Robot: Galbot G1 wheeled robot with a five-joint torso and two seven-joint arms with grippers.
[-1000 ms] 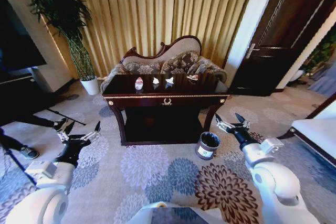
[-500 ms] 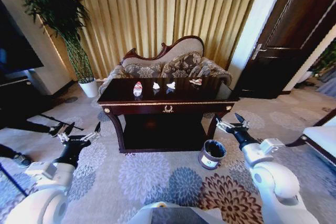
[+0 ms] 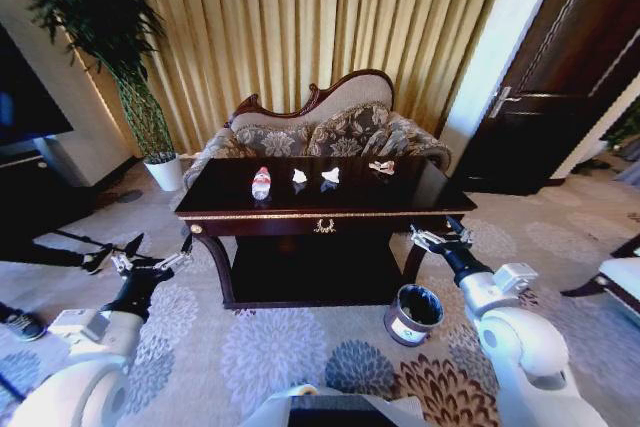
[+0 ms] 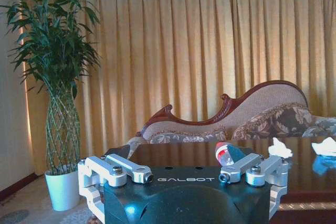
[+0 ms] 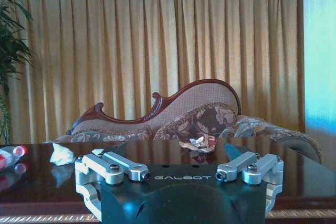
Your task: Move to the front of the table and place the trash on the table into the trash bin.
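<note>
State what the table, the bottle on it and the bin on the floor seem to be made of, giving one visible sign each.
Table: dark polished wood, likely; its glossy top mirrors the trash.
Bottle: clear plastic, apparently; see-through body, red cap.
Bin: dark with a silvery band, perhaps metal or plastic; the look leaves it open.

Glossy dark-brown surface (image 3: pixel 400 192) with gold trim, standing on floral carpet (image 3: pixel 270 347). On top, left to right: plastic bottle (image 3: pixel 261 183), two white paper wads (image 3: pixel 299 176) (image 3: pixel 331 175) close together, crumpled wrapper (image 3: pixel 381 166) farther right.
</note>
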